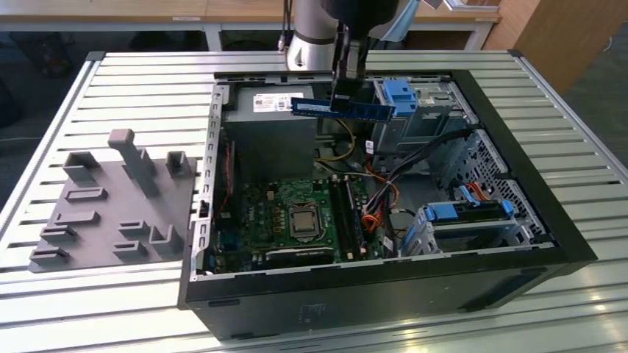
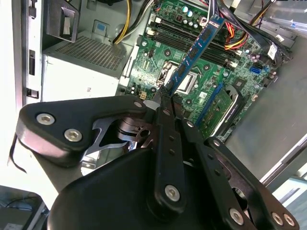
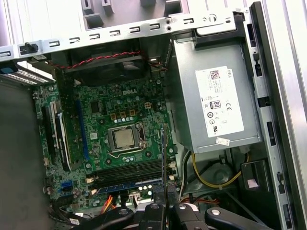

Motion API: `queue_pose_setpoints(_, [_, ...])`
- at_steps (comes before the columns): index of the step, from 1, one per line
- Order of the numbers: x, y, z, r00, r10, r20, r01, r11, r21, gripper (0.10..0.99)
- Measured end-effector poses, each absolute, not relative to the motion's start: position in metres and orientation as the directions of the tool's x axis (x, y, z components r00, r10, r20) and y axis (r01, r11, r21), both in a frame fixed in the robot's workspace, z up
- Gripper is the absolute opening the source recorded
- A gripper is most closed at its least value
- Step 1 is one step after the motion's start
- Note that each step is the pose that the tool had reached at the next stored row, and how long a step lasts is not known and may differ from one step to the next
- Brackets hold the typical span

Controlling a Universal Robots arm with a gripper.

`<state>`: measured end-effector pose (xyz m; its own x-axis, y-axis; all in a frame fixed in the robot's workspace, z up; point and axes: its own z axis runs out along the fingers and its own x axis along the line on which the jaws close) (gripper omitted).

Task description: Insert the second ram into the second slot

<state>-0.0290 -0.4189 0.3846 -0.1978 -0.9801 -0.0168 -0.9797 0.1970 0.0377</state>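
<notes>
The work surface is a slatted metal table (image 1: 128, 73). A grey fixture plate (image 1: 98, 213) lies on it towards the exterior view's left. Beside the plate, an open computer case (image 1: 549, 243) lies on its side with the motherboard (image 1: 294, 213) facing up.

**Gripper state.** The gripper (image 1: 345, 99) hangs above the case opening. Its fingers are drawn narrow and clamped on the second ram (image 1: 378, 112), gripping the upper long edge near mid-length. The stick is level, with both ends projecting past the fingers.

**Location of the part.** The second ram is in the air, clear of all components. It is over the far end of the case, between the power supply (image 1: 270, 125) and the drive cage (image 1: 422, 110), and well apart from the memory slots (image 1: 343, 213). In the first wrist view the stick (image 3: 164, 153) appears edge-on below the fingertips, and the slots (image 3: 129, 170) run across its line. A blue strip (image 3: 129, 184) lies along one slot. It is probably a module already seated.

**Step in hand.** This is judged to be the transport phase: the part is grasped and carried, and insertion has not begun.

**Requirements for insertion.**
- The stick lies crosswise to the slots in the exterior view and the second wrist view (image 2: 196, 48), so its long edge must be brought parallel to the free slot.
- The contact edge must be centred between the slot's end latches.
- The descent must be straight, and nearby cables (image 1: 378, 198) must be avoided.
</notes>
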Motion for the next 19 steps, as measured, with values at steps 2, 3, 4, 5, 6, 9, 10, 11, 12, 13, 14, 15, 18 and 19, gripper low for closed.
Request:
queue_pose_setpoints(2, [-0.029, -0.4189, 0.3846, -0.2, -0.98, -0.017, -0.979, 0.199, 0.038, 0.133])
queue_pose_setpoints(3, [-0.029, -0.4189, 0.3846, -0.201, -0.979, -0.017, -0.979, 0.2, 0.038, 0.133])
queue_pose_setpoints(4, [-0.029, -0.4189, 0.3846, -0.202, -0.979, -0.017, -0.979, 0.201, 0.038, 0.133])
queue_pose_setpoints(5, [-0.029, -0.4189, 0.3846, -0.203, -0.979, -0.017, -0.979, 0.202, 0.038, 0.133])
queue_pose_setpoints(6, [-0.029, -0.4189, 0.3846, -0.204, -0.979, -0.017, -0.978, 0.203, 0.038, 0.133])
queue_pose_setpoints(9, [-0.029, -0.4189, 0.3846, -0.208, -0.978, -0.017, -0.978, 0.207, 0.038, 0.133])
queue_pose_setpoints(10, [-0.029, -0.4189, 0.3846, -0.209, -0.978, -0.017, -0.977, 0.208, 0.038, 0.133])
queue_pose_setpoints(11, [-0.029, -0.4189, 0.3846, -0.21, -0.978, -0.017, -0.977, 0.209, 0.038, 0.133])
queue_pose_setpoints(12, [-0.029, -0.4189, 0.3846, -0.211, -0.977, -0.017, -0.977, 0.211, 0.038, 0.133])
queue_pose_setpoints(13, [-0.029, -0.4189, 0.3846, -0.213, -0.977, -0.017, -0.977, 0.212, 0.038, 0.133])
queue_pose_setpoints(14, [-0.029, -0.4189, 0.3846, -0.214, -0.977, -0.017, -0.976, 0.213, 0.038, 0.133])
queue_pose_setpoints(15, [-0.029, -0.4189, 0.3846, -0.215, -0.977, -0.017, -0.976, 0.214, 0.038, 0.133])
queue_pose_setpoints(18, [-0.029, -0.4189, 0.3846, -0.218, -0.976, -0.017, -0.975, 0.218, 0.038, 0.133])
queue_pose_setpoints(19, [-0.029, -0.4189, 0.3846, -0.22, -0.975, -0.017, -0.975, 0.219, 0.038, 0.133])
